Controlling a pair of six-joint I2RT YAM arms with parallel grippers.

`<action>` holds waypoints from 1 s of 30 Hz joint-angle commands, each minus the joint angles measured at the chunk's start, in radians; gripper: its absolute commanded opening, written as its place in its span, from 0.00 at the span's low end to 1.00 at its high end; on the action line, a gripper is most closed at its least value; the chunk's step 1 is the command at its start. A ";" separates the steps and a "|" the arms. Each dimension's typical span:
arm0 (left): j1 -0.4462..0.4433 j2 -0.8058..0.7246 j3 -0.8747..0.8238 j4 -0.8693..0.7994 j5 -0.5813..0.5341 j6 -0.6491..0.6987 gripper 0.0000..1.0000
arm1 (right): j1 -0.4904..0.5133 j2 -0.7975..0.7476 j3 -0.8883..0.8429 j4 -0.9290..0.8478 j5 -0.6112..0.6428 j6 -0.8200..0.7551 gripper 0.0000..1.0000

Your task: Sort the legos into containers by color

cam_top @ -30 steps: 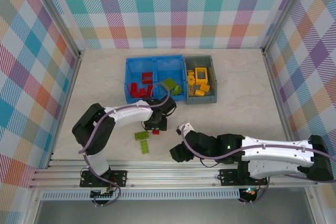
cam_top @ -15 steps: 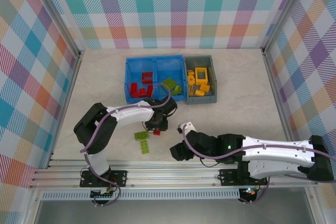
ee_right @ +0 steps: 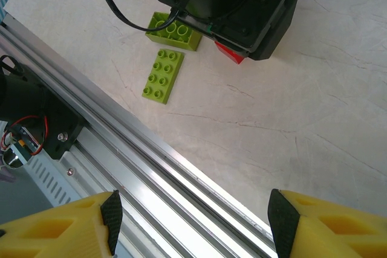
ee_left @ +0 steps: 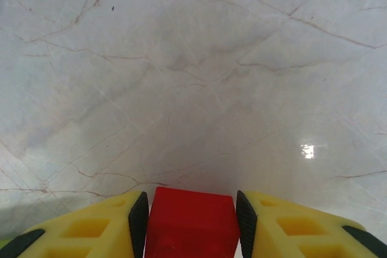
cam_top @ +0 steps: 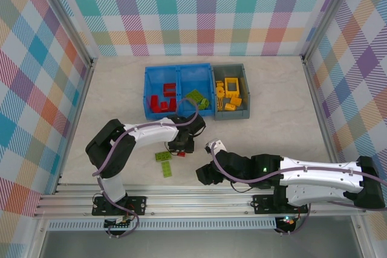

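My left gripper (ee_left: 191, 206) is closing on a red lego (ee_left: 190, 231), low over the marble table; both black pads are at its sides. From above, that gripper (cam_top: 181, 144) is in front of the blue container (cam_top: 147, 92), with the red lego (cam_top: 180, 153) showing under it. Two lime green legos (cam_top: 162, 156) (cam_top: 166, 168) lie just left of it, also seen as two long bricks (ee_right: 162, 74). My right gripper (ee_right: 190, 219) is open and empty above the front rail. The grey container (cam_top: 246, 89) holds yellow legos (cam_top: 231, 86).
The blue container holds red legos (cam_top: 162, 102) on its left and green legos (cam_top: 198, 98) on its right. The aluminium rail (ee_right: 151, 161) runs along the table's near edge below my right gripper. Checked walls enclose the table.
The left wrist has shifted slightly to the right over the red lego. The right arm has hardly moved.
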 commanded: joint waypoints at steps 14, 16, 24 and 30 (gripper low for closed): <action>-0.025 -0.103 0.007 -0.079 -0.088 -0.012 0.29 | 0.007 -0.004 0.001 0.028 0.023 0.018 0.67; 0.002 -0.143 0.037 -0.113 -0.101 0.008 0.29 | 0.004 0.001 0.015 0.030 0.028 0.011 0.67; 0.241 -0.197 0.239 -0.204 -0.109 0.173 0.29 | -0.133 0.117 0.085 0.288 -0.036 -0.071 0.66; 0.426 -0.057 0.430 -0.169 -0.109 0.286 0.29 | -0.209 0.331 0.223 0.514 -0.042 -0.193 0.67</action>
